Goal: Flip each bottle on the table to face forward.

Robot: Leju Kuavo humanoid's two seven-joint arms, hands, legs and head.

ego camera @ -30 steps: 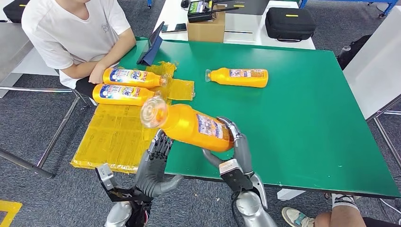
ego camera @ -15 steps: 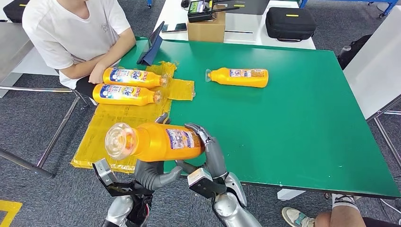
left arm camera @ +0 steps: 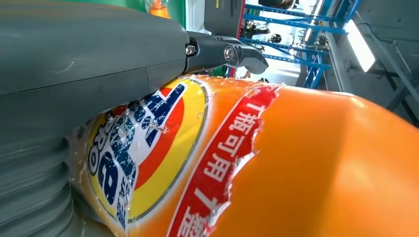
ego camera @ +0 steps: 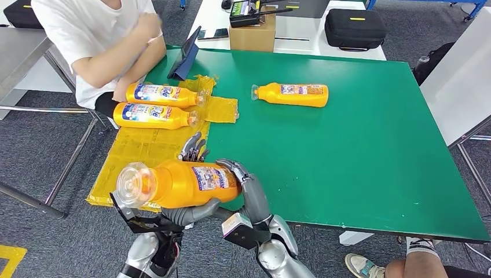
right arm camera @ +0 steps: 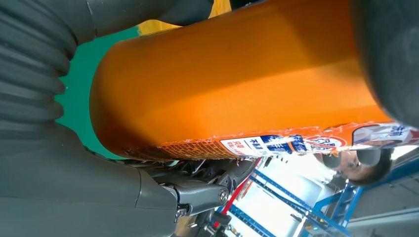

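An orange bottle (ego camera: 179, 184) lies on its side in the air over the table's front left edge, its clear cap (ego camera: 134, 184) pointing left. My right hand (ego camera: 246, 188) grips its base end. My left hand (ego camera: 192, 212) cradles it from below, with fingers (ego camera: 194, 148) rising behind it. The left wrist view shows the bottle's front label (left arm camera: 148, 148) close up under the index finger. In the right wrist view the orange bottle (right arm camera: 237, 74) lies against the hand (right arm camera: 74, 187). Two bottles (ego camera: 162, 94) (ego camera: 153, 116) lie on a yellow sheet (ego camera: 139, 156). Another bottle (ego camera: 292, 94) lies on the green table (ego camera: 359, 145).
A person in a white shirt (ego camera: 92, 35) sits at the table's far left corner with one arm raised. A tablet (ego camera: 186, 55), a cardboard box (ego camera: 252, 35) and a black case (ego camera: 354, 28) stand along the far edge. Someone's foot (ego camera: 365, 267) is below the front edge.
My right hand has carried the bottle left, from over the table to its front left edge. My left hand has closed in under it. The person has lifted an arm.
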